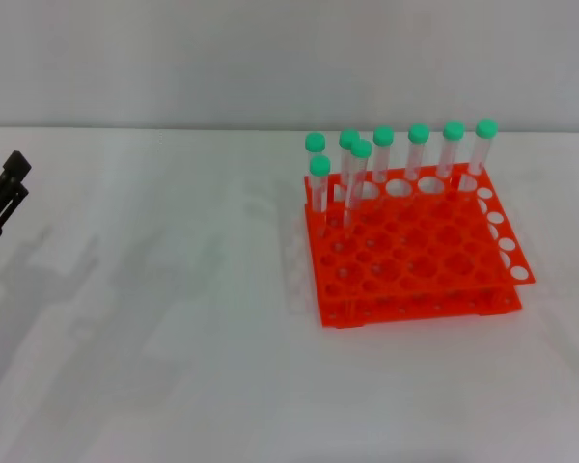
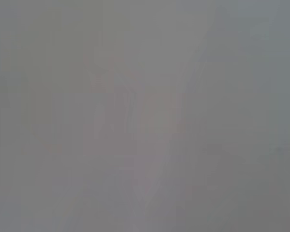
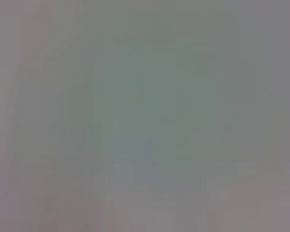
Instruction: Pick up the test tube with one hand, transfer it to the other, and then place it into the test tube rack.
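The orange-red test tube rack stands right of centre on the white table in the head view. Several clear tubes with green caps stand upright in its back rows and left corner; which one is the task's test tube cannot be told. A black part of my left gripper shows at the far left edge, well away from the rack, with nothing seen in it. My right gripper is out of view. Both wrist views show only a featureless grey blur.
The white table stretches bare between the left gripper and the rack, with soft arm shadows on its left side. A pale wall runs along the table's far edge.
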{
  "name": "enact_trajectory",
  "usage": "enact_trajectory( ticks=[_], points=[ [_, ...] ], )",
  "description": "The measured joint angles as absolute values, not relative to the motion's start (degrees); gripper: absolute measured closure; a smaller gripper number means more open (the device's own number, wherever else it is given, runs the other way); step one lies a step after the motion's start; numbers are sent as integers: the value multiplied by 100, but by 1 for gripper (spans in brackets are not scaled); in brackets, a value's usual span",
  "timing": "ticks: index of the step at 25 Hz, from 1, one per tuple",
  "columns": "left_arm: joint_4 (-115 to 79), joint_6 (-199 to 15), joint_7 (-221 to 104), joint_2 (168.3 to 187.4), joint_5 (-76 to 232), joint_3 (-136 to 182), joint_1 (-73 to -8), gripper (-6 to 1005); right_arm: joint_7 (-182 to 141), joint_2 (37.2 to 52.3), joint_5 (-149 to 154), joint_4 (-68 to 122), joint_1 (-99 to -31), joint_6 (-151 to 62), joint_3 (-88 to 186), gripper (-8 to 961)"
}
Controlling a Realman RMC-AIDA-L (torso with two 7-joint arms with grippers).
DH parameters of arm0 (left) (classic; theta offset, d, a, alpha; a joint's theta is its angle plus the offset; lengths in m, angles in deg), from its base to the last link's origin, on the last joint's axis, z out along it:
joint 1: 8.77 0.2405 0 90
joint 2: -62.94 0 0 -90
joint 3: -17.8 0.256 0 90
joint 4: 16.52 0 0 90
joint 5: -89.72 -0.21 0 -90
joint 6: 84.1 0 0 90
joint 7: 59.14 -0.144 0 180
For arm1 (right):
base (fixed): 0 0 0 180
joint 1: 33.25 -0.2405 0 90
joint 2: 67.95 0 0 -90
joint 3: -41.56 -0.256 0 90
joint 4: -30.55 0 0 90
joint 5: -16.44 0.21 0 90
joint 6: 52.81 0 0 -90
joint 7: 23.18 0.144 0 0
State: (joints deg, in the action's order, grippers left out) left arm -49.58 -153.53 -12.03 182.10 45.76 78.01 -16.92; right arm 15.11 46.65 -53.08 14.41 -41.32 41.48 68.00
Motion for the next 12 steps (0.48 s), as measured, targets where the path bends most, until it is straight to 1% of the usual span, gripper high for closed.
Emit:
enact_trajectory(
  ticks=[5, 12],
  points=[
    [-4699, -15379, -1297, 18218, 4813, 7777, -1894, 281, 1206, 4665, -5308, 1691, -4098, 4196, 6287, 112],
    [-4097, -15490, -1756, 18221, 5095, 7782, -2287, 281, 714, 4666, -5303, 1903, -4060, 4352, 6235, 112]
  ],
)
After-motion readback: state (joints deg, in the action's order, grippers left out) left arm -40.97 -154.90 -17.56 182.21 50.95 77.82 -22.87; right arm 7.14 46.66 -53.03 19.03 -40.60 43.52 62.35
